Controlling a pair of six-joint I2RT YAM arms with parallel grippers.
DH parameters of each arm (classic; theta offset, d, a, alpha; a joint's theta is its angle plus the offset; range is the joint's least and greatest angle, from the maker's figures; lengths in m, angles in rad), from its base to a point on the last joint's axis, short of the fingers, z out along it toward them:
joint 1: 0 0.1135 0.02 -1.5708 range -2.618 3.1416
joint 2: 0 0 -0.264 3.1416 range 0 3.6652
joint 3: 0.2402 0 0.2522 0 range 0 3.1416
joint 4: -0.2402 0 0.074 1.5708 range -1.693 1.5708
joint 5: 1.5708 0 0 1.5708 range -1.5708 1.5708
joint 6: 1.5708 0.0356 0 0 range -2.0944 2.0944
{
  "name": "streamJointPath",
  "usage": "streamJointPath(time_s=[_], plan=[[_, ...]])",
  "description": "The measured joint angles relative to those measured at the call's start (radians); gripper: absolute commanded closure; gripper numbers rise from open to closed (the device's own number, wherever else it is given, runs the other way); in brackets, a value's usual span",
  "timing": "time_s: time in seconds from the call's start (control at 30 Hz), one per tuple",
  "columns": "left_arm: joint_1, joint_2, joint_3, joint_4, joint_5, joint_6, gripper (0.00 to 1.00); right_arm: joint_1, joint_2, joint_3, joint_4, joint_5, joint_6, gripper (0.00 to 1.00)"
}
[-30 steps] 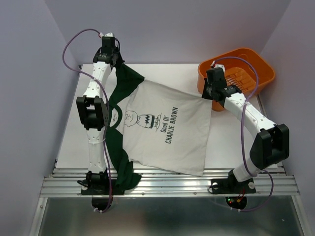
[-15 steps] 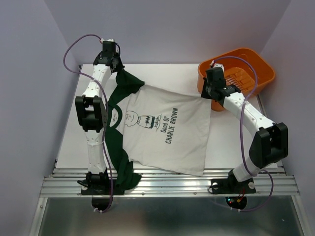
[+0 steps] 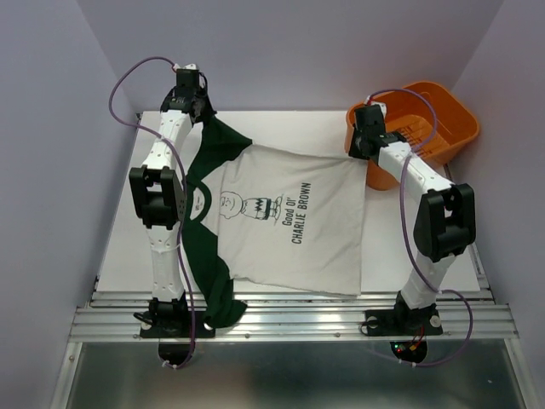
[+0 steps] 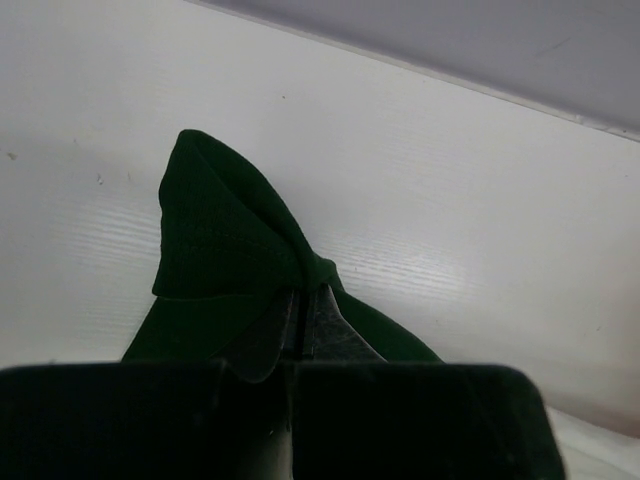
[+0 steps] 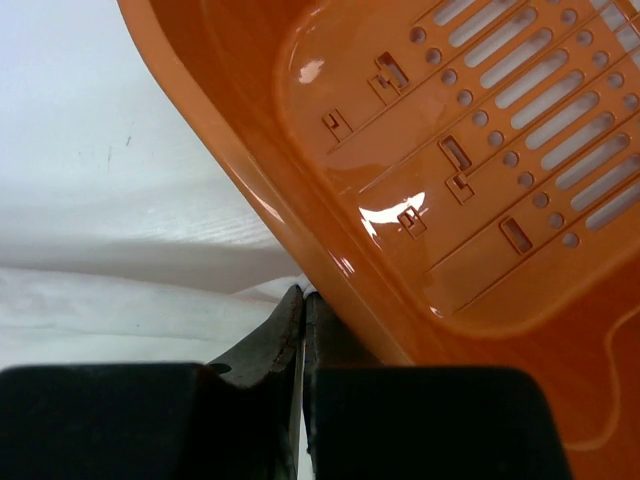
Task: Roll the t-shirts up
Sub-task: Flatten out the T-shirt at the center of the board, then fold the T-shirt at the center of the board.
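My left pincer point(image 3: 197, 111) is out at eleven o'clock on the table point(image 3: 298, 128), its jaws pressed together on a fold of dark green sleeve. In the left wrist view the green cloth rises to a peak just past my fingertips point(image 4: 322, 322), with the white tabletop behind it.

My right pincer point(image 3: 361, 152) is at about one o'clock, jaws together and nipping the far right corner of the white hem. In the right wrist view a sliver of white cloth shows at the tips, and the outer wall of the orange basket point(image 3: 464, 115) runs right alongside my fingers; I cannot tell whether it touches them.

The t-shirt point(image 3: 281, 221) lies spread between my two arms across the middle of the table. Its collar is toward nine o'clock and its hem toward three. The white body faces up, with a small cartoon face and dark lettering. The far edge is pulled fairly straight between my two grips. The other green sleeve hangs over the near table edge at seven o'clock, beside my left arm's base.

The basket sits at two o'clock, at the far right corner, tilted. The right wrist view shows its glossy slotted and perforated inside. My right arm's purple cable arcs above its rim.
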Motion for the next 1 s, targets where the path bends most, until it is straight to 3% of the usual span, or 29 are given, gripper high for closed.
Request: streamJointPath(time_s=[0.47,1.0], plan=[[0.0,0.017,0.049,0.022,0.03,-0.028,1.0,-0.038,0.2,0.223,0.031,-0.026,-0.048,0.99],[0.0,0.006,0.021,0.02,0.027,-0.027,1.0,-0.055,0.094,0.087,0.054,-0.068,-0.034,0.99]])
